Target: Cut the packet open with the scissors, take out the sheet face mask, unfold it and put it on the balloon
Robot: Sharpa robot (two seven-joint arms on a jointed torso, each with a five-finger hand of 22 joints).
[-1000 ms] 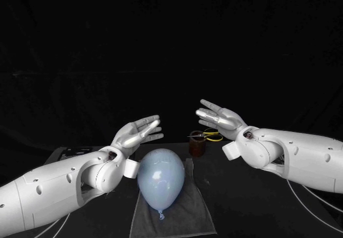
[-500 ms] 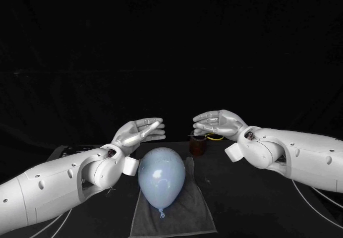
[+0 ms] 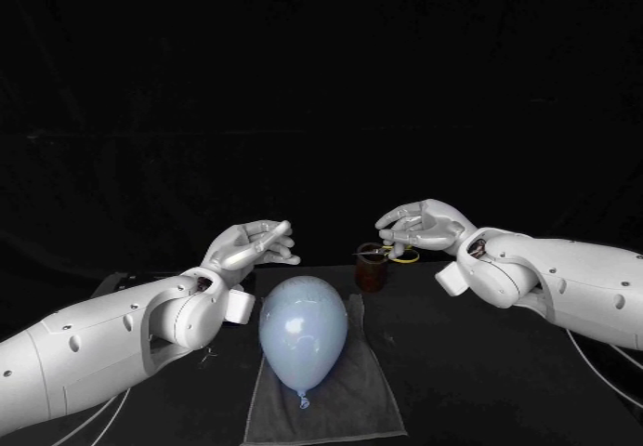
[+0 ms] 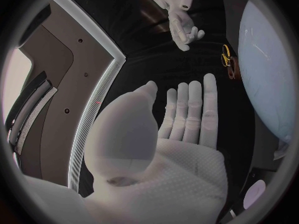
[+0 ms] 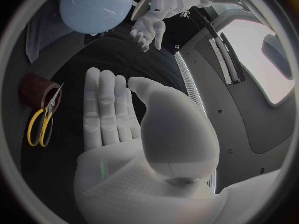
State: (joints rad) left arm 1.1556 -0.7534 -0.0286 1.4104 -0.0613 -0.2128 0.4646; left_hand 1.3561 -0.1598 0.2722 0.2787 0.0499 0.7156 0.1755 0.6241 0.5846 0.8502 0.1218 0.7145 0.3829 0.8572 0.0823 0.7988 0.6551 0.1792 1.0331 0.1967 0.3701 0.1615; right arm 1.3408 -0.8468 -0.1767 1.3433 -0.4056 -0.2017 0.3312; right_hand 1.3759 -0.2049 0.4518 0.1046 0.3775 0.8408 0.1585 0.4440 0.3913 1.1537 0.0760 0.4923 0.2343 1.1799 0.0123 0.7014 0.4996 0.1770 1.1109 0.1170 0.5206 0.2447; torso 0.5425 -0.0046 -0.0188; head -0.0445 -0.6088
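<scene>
Hovering empty, left hand (image 3: 255, 246) and right hand (image 3: 422, 226) with fingers released, balloon (image 3: 304, 330) on cloth (image 3: 326, 409), scissors (image 3: 397, 251) in cup (image 3: 370, 277) near right hand

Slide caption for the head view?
Left hand and right hand raised, empty; balloon on grey cloth, scissors in brown cup behind.

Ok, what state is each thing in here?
Balloon: inflated, lying on the grey cloth, no mask on it.
Scissors: blades closed, at the brown cup, untouched.
Left robot hand: empty, fingers partly curled.
Right robot hand: empty, fingers partly curled, near the scissors.
</scene>
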